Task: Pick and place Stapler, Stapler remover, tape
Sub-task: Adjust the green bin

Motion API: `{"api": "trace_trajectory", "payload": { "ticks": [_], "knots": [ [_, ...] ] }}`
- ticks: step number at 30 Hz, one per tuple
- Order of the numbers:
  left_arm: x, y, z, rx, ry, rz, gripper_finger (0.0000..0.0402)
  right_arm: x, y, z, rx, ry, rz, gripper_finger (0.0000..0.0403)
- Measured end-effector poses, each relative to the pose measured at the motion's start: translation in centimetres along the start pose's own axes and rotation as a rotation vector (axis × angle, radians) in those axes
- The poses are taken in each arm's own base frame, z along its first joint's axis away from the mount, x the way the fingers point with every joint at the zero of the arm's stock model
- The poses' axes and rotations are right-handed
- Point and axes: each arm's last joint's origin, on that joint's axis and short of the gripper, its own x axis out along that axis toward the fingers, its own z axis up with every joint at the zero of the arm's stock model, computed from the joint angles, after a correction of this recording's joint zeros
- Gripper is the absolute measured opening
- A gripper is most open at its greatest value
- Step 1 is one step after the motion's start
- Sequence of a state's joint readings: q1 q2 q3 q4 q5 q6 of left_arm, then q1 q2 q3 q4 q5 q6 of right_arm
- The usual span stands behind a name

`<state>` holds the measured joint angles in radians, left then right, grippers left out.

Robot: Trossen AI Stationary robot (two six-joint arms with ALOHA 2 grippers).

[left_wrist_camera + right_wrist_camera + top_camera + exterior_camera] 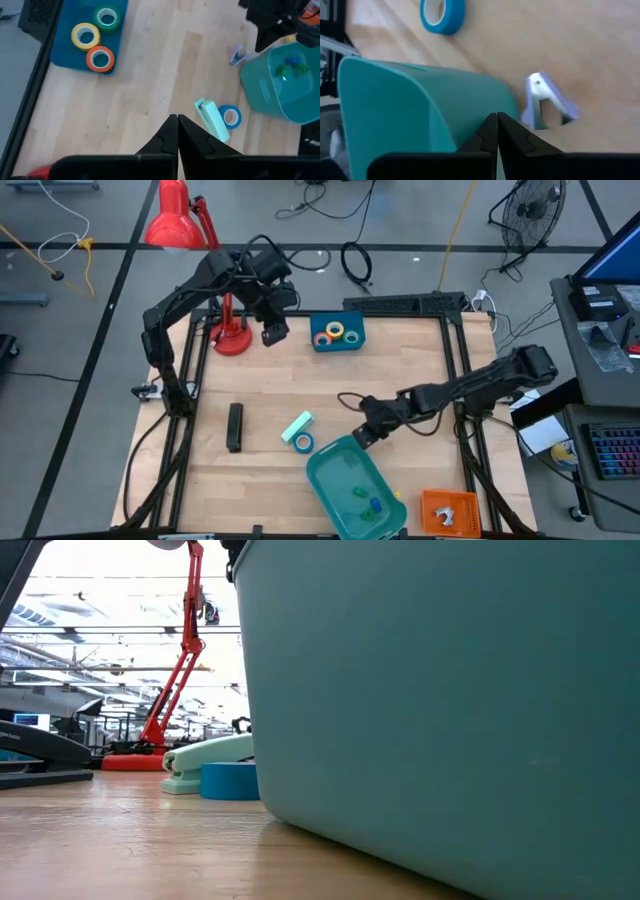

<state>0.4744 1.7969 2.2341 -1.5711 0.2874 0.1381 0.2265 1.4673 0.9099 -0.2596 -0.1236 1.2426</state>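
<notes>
right claw (pixel 360 437) closed beside staple remover (pixel 545 102), teal bin (pixel 335 480).

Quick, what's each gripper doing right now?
Left gripper: shut, holding nothing.
Right gripper: shut, holding nothing.

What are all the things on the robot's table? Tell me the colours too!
black stapler: one, left part of table.
mint-green stapler: one, mid table, beside the blue tape roll.
tape rolls: three, yellow, green, orange, in the blue tray at the far edge.
staple remover: one, bluish-silver, lying by the teal bin.
teal bin: one, near edge, small coloured pieces inside.
orange thing: one, near right corner.
red lamp: one, far left corner.
left gripper: shut, raised near the lamp.
right gripper: shut, by the bin's rim.
</notes>
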Motion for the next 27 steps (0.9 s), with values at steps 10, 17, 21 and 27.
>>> {"api": "trace_trajectory", "payload": {
  "ticks": [10, 17, 21, 27],
  "knots": [
    [0.3, -1.0, 0.1, 0.020, 0.007, -0.014, 0.0003, 1.2, 4.7, 0.9, -0.115, 0.024, 0.137, 0.0000],
    [0.4, -1.4, 0.1, 0.032, 0.009, -0.020, 0.0012, 0.5, 6.2, 1.5, -0.143, 0.014, 0.084, 0.0000],
    [0.5, -1.7, 0.1, 0.056, 0.011, -0.024, 0.0003, 0.0, 6.6, 0.7, -0.114, 0.090, 0.106, 0.0000],
    [0.0, -1.8, 0.0, 0.061, 0.000, -0.022, 0.0015, -0.1, 7.3, -1.0, -0.105, 0.211, 0.155, 0.0000]
  ]
}}
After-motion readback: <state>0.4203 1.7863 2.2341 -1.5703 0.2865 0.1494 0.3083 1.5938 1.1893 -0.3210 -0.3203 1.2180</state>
